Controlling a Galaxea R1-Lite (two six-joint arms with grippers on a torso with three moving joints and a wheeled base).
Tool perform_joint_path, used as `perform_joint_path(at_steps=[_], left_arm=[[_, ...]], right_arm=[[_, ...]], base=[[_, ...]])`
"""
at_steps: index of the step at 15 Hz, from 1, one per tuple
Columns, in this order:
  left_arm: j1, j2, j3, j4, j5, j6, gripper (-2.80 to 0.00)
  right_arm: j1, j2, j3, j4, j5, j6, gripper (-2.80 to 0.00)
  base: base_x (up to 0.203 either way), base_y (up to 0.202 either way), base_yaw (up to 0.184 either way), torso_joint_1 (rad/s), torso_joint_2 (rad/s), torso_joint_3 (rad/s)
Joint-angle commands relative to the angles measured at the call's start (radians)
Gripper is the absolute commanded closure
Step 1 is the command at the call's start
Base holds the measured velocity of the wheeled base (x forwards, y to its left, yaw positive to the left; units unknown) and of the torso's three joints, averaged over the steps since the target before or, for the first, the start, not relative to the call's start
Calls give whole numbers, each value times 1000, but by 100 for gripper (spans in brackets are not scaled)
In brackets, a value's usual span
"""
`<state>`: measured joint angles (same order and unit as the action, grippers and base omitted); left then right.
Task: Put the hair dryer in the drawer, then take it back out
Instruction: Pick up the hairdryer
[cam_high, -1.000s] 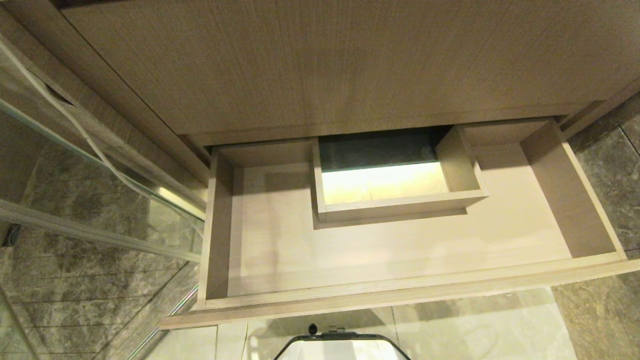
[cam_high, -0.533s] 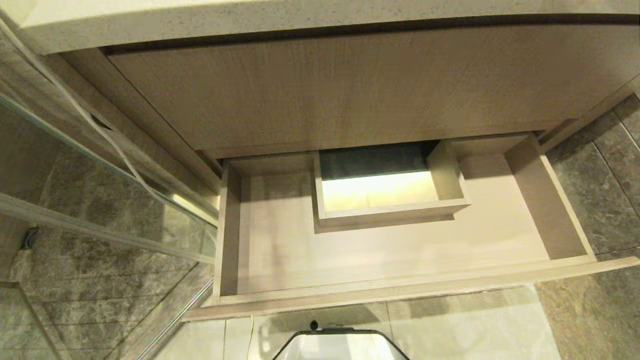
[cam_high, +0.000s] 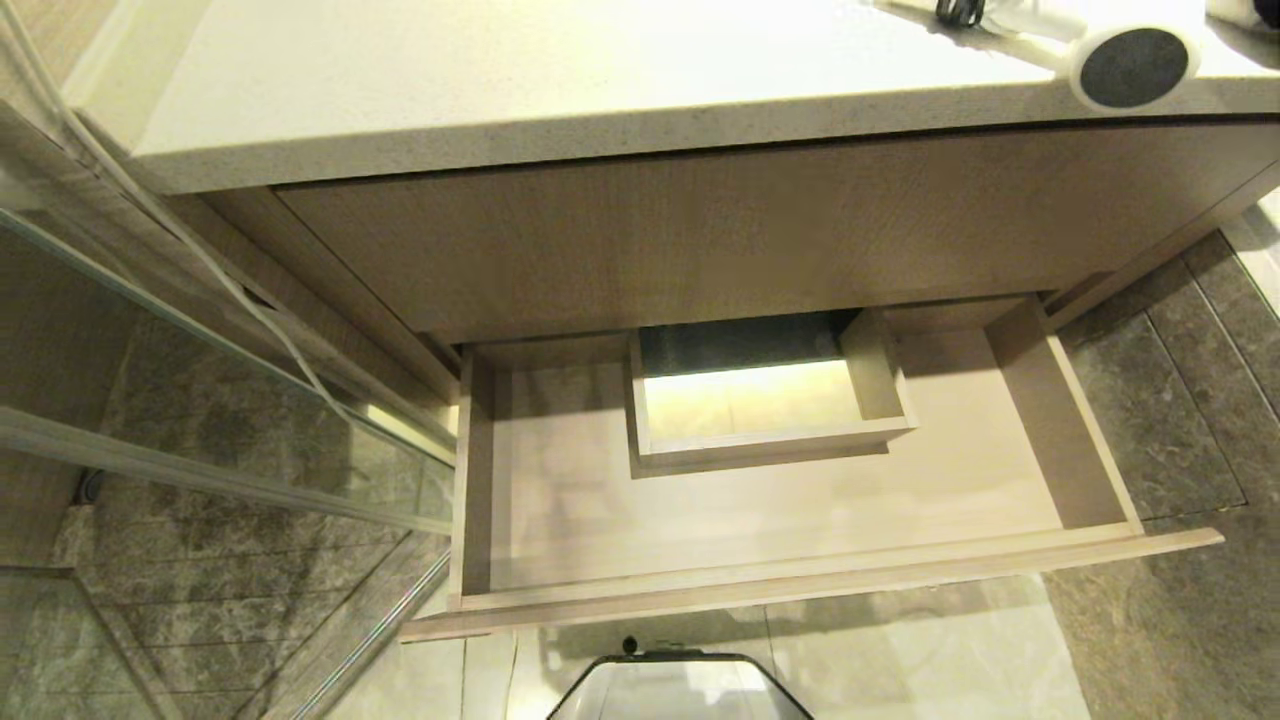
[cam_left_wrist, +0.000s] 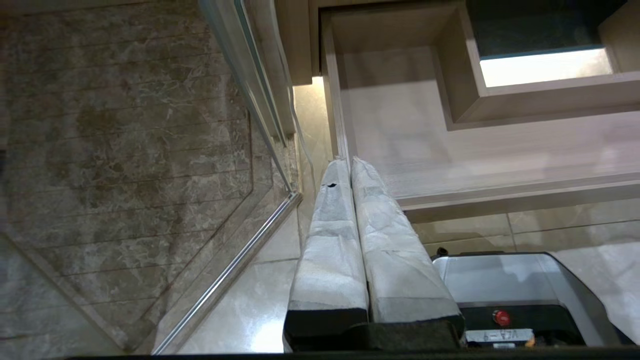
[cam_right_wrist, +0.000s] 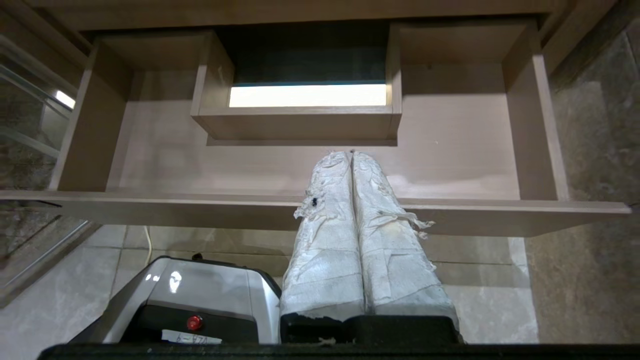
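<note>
The hair dryer (cam_high: 1120, 55) lies on the countertop (cam_high: 560, 80) at 1 o'clock in the head view, barrel axis pointing toward 7 o'clock, above the open drawer (cam_high: 800, 585), nearer the right gripper (cam_right_wrist: 352, 152); both it and the left gripper (cam_left_wrist: 349, 160) are closed and empty.

We see a pale speckled counter (cam_high: 560, 90) above a tall wood panel (cam_high: 700, 230), a glass shower screen (cam_high: 200, 400) at left, and dark marble floor tiles (cam_high: 1180, 420) at right.
</note>
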<state>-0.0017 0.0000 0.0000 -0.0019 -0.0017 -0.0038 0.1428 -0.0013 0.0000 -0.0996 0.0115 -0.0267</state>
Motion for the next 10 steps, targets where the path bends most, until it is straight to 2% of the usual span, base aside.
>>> perform_joint_path(at_steps=[1, 6, 10], left_arm=[[0, 0, 0, 0, 0, -1, 0], [0, 0, 0, 0, 0, -1, 0], [0, 0, 0, 0, 0, -1, 0]], right_arm=[[0, -39, 40, -3, 1, -2, 0], [0, -39, 40, 0, 1, -4, 0], [0, -39, 40, 0, 1, -3, 0]], base=[[0, 0, 0, 302, -579, -279], [0, 0, 0, 309, -593, -286], [0, 0, 0, 212, -395, -190]])
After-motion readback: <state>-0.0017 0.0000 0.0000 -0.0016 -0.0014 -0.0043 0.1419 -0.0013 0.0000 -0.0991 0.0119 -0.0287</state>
